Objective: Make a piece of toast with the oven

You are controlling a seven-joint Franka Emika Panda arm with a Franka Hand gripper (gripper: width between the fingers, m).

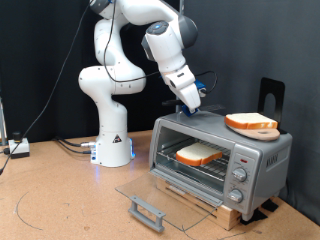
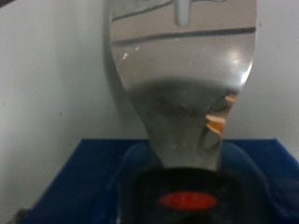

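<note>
Hovering over the oven's [image 1: 222, 158] top near its rear corner on the exterior view's left, the gripper [image 1: 192, 108] sits just above the silver roof, not clearly touching it. Fingertips hidden behind the hand in the exterior view; wrist view shows only a shiny metal blade-like surface [image 2: 182, 84] filling the centre, over a blue surface [image 2: 56, 182], a spatula held in the pincer, though can't tell how far open the pincer is.

The piece of toast [image 1: 201, 154] lies flat on the wire rack [image 1: 208, 166] inside the oven, about the middle of the cavity in the exterior view. Glass door [image 1: 158, 196] is dropped fully open, lying flat in front, grey bar handle [image 1: 146, 210] at its outer edge. Second orange-crusted slice [image 1: 252, 122] rests on a round tan board [image 1: 254, 128] on the roof, towards the exterior view's right.

Risks, judged:
- Hand is near the roof; a low sweep rightward could knock the board and slice off the edge.
- Open door juts well out; an approach from the front could strike the glass or handle.
- Knobs [image 1: 240, 176] sit on the right panel, well below the board, with clear space in front.

Open room: plenty above the oven and to the exterior view's left, between oven and robot base [image 1: 112, 150]. Black stand [image 1: 272, 95] closes off the back right.
</note>
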